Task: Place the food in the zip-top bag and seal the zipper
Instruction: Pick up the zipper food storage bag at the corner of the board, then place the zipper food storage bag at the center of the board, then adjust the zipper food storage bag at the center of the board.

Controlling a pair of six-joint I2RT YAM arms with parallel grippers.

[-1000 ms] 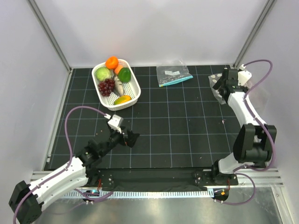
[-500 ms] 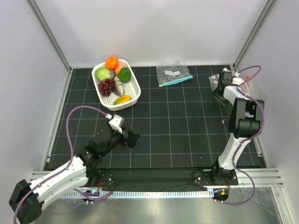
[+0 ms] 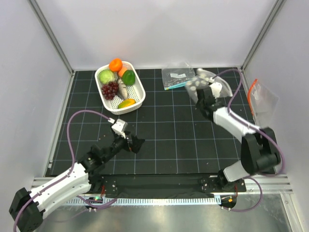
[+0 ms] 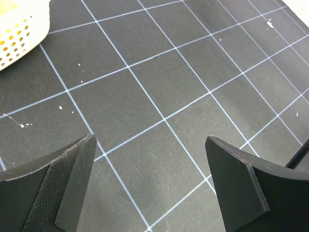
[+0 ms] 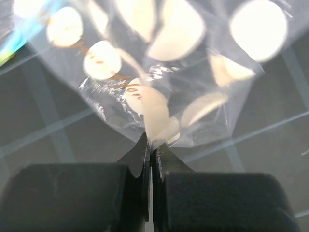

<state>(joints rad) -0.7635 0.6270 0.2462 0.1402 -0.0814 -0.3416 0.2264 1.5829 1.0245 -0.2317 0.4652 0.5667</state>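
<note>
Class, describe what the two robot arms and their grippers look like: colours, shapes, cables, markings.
The left arm and right arm both have white links between bulky black joints, and a purple cable loops along each. The left gripper has flat black wedge-shaped fingers, one with a mesh-textured pad; the right gripper is black too. No markings show.
</note>
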